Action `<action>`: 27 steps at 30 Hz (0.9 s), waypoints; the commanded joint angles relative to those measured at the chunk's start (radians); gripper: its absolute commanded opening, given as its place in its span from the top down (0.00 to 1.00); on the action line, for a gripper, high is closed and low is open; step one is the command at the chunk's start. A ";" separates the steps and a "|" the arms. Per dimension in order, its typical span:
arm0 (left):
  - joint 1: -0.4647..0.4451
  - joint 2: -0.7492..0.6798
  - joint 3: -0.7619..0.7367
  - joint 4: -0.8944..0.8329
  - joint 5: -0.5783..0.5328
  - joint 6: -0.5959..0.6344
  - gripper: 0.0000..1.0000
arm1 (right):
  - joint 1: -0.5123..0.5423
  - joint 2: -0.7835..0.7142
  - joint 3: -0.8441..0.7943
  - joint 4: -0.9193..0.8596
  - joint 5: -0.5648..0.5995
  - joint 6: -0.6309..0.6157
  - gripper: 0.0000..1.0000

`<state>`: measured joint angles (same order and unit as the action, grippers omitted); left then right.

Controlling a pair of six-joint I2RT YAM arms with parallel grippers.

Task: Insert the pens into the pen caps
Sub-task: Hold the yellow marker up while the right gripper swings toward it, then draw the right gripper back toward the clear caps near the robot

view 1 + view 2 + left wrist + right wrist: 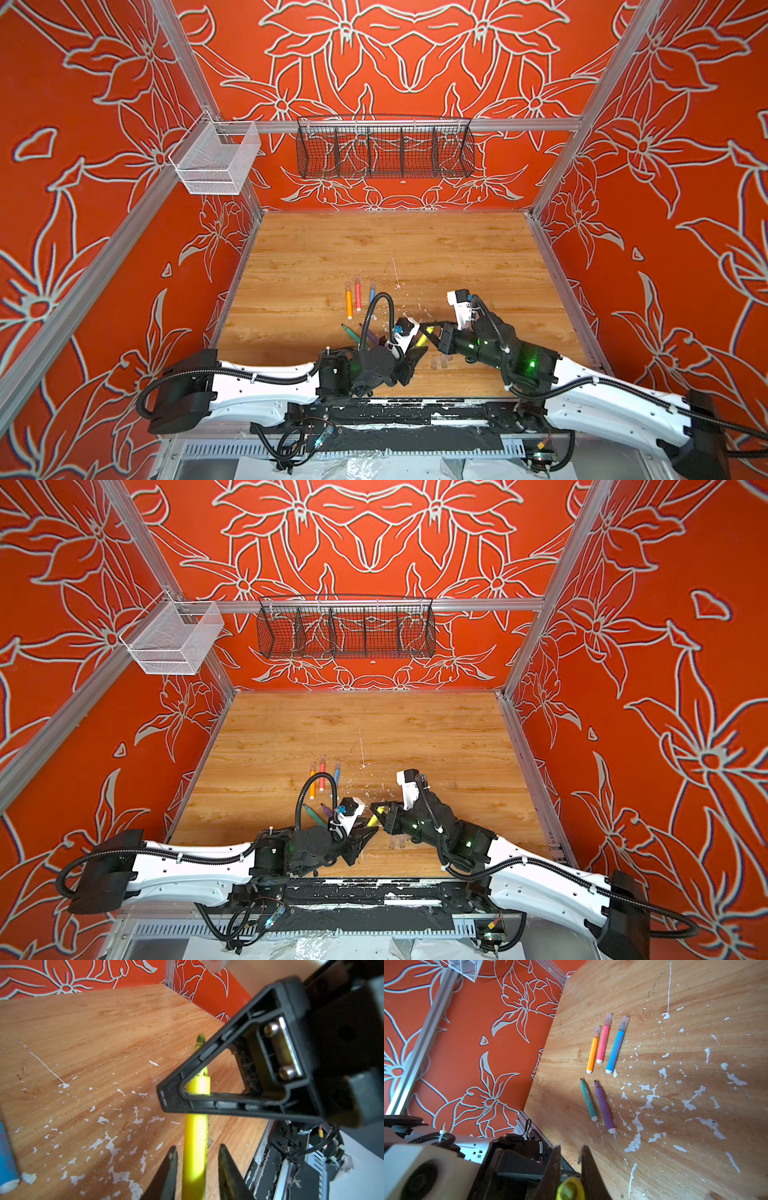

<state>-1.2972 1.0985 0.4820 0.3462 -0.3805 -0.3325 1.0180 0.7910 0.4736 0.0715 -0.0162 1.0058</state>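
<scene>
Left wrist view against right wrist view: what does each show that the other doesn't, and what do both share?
Only the left wrist view shows the yellow pen lengthwise, dark tip included, with the left gripper, jaws apart, either side of its barrel. Only the right wrist view shows the capped orange pen and pink pen, and the uncapped green pen and purple pen. Both show the right gripper shut on the yellow pen, the blue pen (only its end in the left wrist view) and the flecked table.
</scene>
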 commanded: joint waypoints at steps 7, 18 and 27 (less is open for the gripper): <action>-0.004 0.038 -0.022 0.101 -0.009 0.032 0.72 | 0.026 0.033 -0.024 0.104 0.005 0.063 1.00; -0.004 0.061 -0.016 0.112 -0.023 0.035 0.89 | 0.045 0.056 -0.023 0.126 0.018 0.073 1.00; -0.004 0.057 -0.026 0.130 -0.016 0.037 1.00 | 0.048 0.051 -0.017 0.103 0.030 0.071 0.91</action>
<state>-1.2942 1.1515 0.4618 0.4171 -0.4107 -0.3065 1.0573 0.8440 0.4576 0.1501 -0.0036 1.0573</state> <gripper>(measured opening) 0.144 0.162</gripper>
